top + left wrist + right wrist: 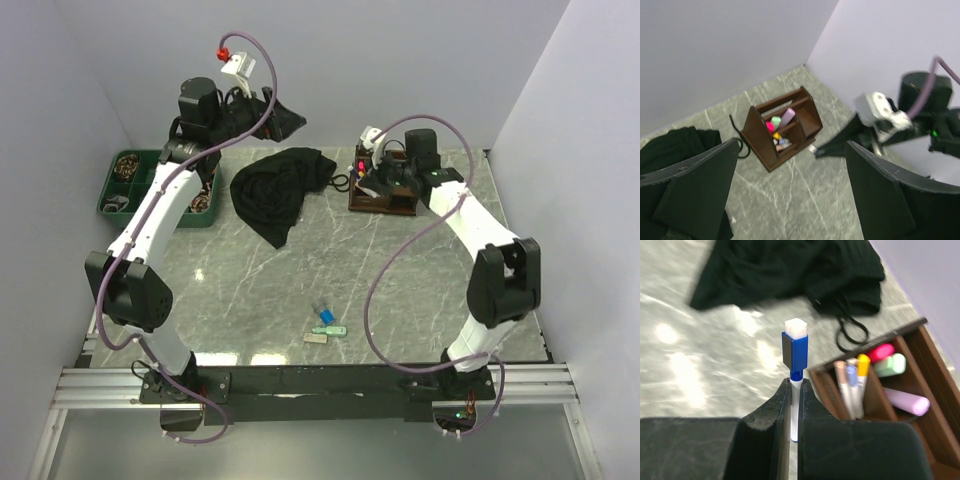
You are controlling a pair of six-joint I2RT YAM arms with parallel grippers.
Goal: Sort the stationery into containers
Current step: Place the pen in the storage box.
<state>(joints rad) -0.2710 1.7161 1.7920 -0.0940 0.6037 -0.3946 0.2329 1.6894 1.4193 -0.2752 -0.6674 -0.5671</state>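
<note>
Nearest, in the right wrist view: right claw point(795, 390) pinched shut on a pen point(794, 352), held upright, blue cap and white end clear above the fingertips. Just beside it at 3 o'clock, the wooden organiser point(900, 331). Inside, slim pens point(851, 385) standing in the slot at 9 o'clock; past the divider, a pink highlighter point(881, 351), a green highlighter point(894, 365) and a purple highlighter point(907, 401). Farther off at 12 o'clock, the black cloth point(790, 270).

Shown only from above: three loose pieces at 6 o'clock on the table point(260, 290), namely a grey eraser point(316, 338), a mint marker point(332, 329) and a blue-capped piece point(324, 316), all well apart from both claws. At 10 o'clock, the green tray point(108, 205), compartments filled, contents too small to tell.

Shown from the left wrist: left claw point(792, 146) spread wide, gripping nothing, raised high, with the organiser below at 12 o'clock.
</note>
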